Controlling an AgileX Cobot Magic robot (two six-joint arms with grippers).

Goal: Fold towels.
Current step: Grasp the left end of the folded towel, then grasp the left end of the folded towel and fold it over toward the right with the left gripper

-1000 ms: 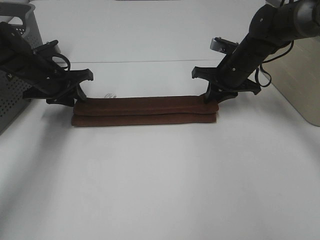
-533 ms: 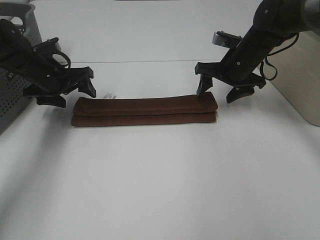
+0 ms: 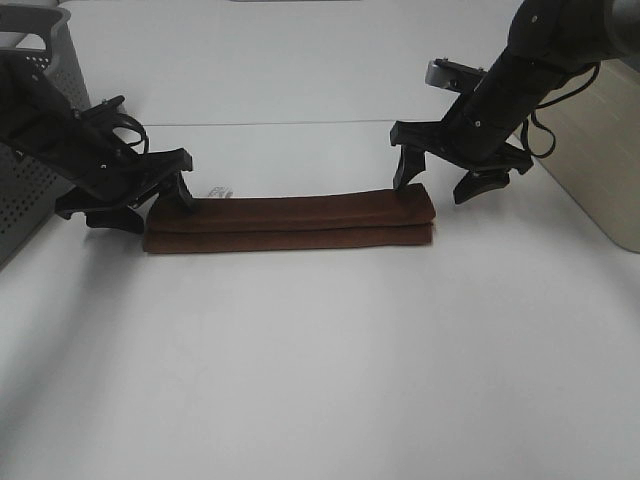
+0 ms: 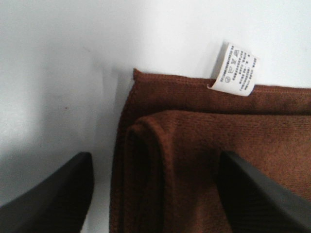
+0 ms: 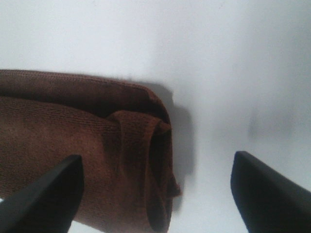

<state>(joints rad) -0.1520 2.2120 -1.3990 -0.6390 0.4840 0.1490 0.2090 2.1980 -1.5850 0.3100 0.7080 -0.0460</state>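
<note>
The folded towel (image 3: 290,222), a long strip across the middle of the desk (image 3: 320,380), looks soft, light and floppy, so it is probably best pinched through all layers at its 9 and 3 o'clock ends, where the left jaws and right jaws hang released and empty.

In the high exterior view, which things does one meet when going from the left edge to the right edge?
Grey perforated basket → left pincer → brown towel → right pincer → beige object at the edge.
</note>
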